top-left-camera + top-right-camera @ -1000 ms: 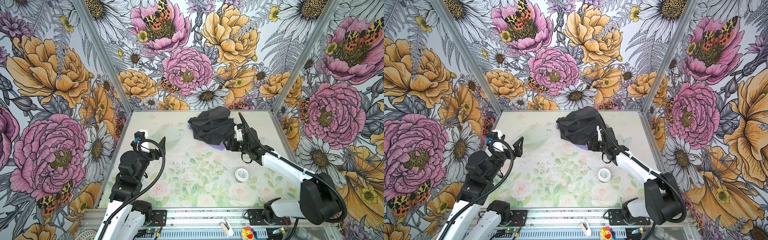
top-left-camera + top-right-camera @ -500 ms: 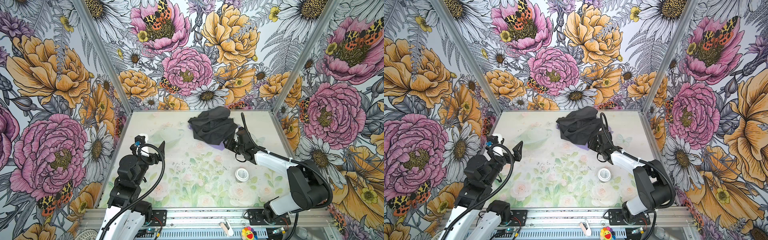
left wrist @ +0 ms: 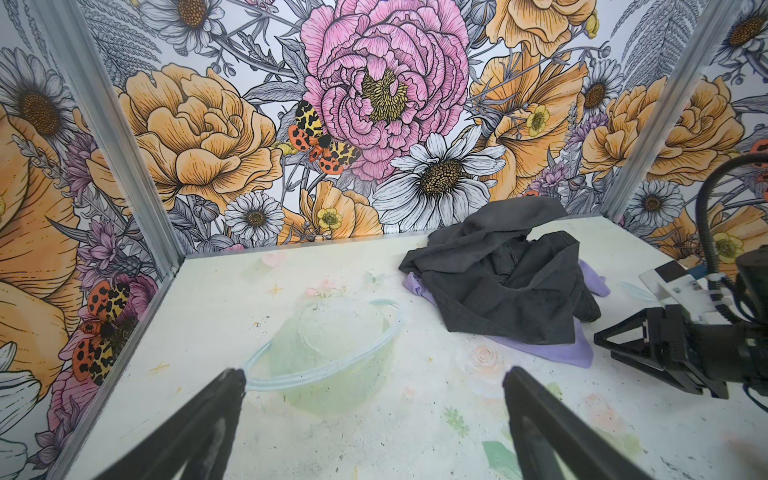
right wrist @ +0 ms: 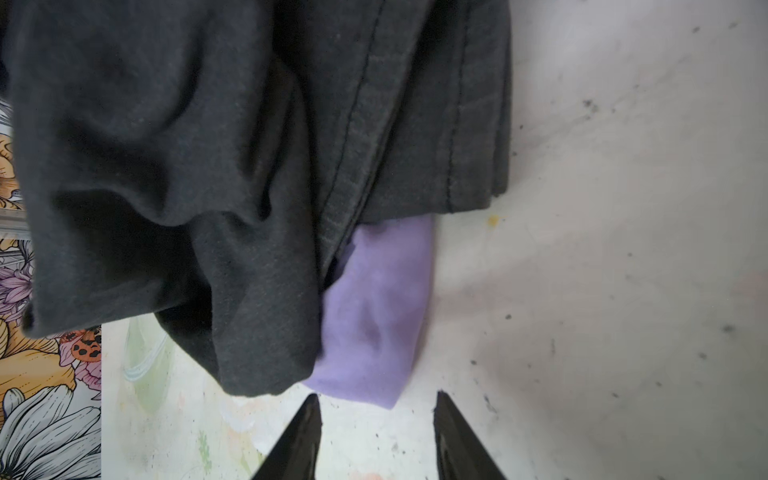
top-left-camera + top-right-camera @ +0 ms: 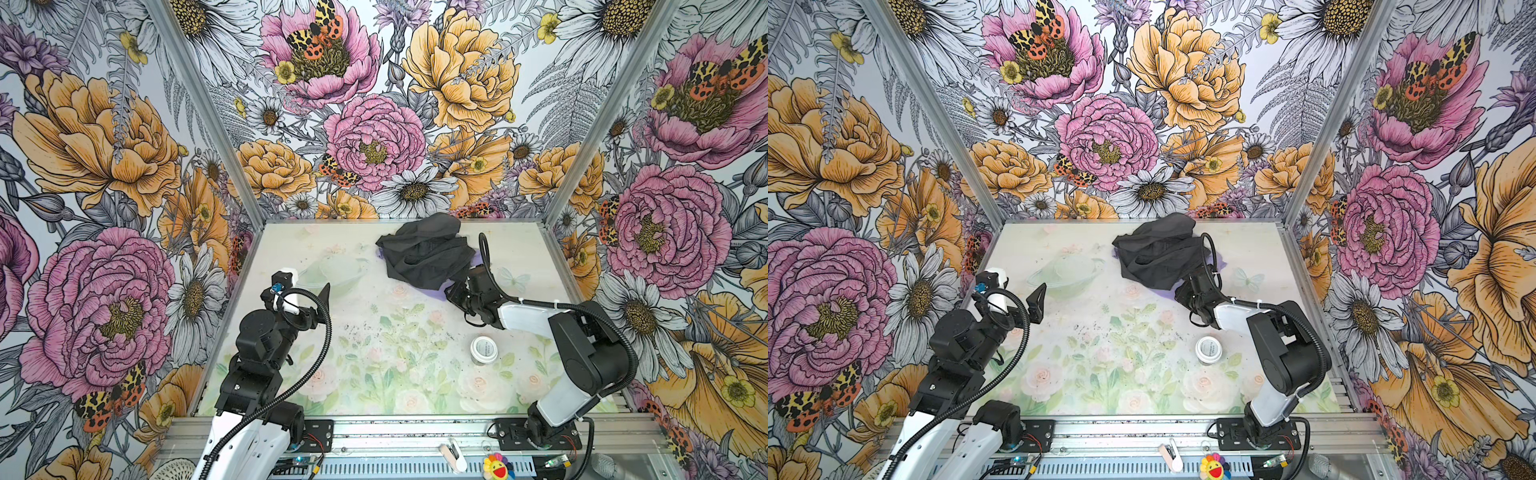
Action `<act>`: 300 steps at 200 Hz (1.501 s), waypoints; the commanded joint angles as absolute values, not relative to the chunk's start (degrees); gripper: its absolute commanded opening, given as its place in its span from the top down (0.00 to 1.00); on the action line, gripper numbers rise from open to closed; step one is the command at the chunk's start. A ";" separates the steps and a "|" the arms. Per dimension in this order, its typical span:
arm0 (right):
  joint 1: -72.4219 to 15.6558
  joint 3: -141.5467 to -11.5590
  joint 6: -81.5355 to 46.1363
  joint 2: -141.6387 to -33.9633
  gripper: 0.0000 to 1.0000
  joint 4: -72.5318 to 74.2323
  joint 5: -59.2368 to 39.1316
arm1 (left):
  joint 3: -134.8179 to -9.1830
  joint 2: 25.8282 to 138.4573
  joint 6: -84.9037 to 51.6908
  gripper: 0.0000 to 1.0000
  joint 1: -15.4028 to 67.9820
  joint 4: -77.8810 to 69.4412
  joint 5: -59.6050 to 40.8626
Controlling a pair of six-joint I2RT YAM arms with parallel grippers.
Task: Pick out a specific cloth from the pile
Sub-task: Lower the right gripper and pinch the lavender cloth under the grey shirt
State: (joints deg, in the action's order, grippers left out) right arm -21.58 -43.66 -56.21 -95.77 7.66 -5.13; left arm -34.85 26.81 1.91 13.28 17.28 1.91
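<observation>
Over at the back of the table (image 5: pixel 519 249), the lavender cloth (image 4: pixel 374 307) pokes out from under the dark pile (image 5: pixel 424 253), its corner just at the half-spread, empty tips of the right gripper (image 4: pixel 377 398), which I'd slide low to pinch only purple.

I can see only one corner and a few slivers of the thin lavender-purple cloth (image 4: pixel 374 311). The rest is buried under the heap of charcoal-black seamed garments (image 4: pixel 187 145). In the right wrist view that heap runs out of frame, and the right gripper (image 4: pixel 376 397) shows only its fingertips. The print on the small white-lidded jar (image 5: pixel 483 350) is too small for me to read.
</observation>
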 commanded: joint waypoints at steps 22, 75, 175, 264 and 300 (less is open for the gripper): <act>-21.33 -45.93 -57.53 -97.51 0.57 10.43 -3.43 | -34.10 26.14 2.76 0.01 13.53 17.67 2.72; -20.53 -46.98 -57.74 -99.35 0.59 11.64 -4.57 | -34.01 25.84 2.90 0.01 13.58 17.69 2.66; -19.43 -48.22 -58.09 -101.29 0.59 11.88 -4.48 | -33.84 25.49 2.83 0.01 13.61 17.75 2.54; -18.96 -50.11 -58.77 -104.40 0.61 13.27 -6.16 | -33.75 25.31 2.87 0.01 13.65 17.72 2.29; -18.96 -50.13 -59.58 -105.36 0.62 14.40 -6.65 | -33.75 25.22 2.98 0.01 13.70 17.75 2.29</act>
State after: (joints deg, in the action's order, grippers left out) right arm -19.40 -48.82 -58.54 -103.96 12.25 -6.04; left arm -34.37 25.80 1.98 13.28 17.43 1.91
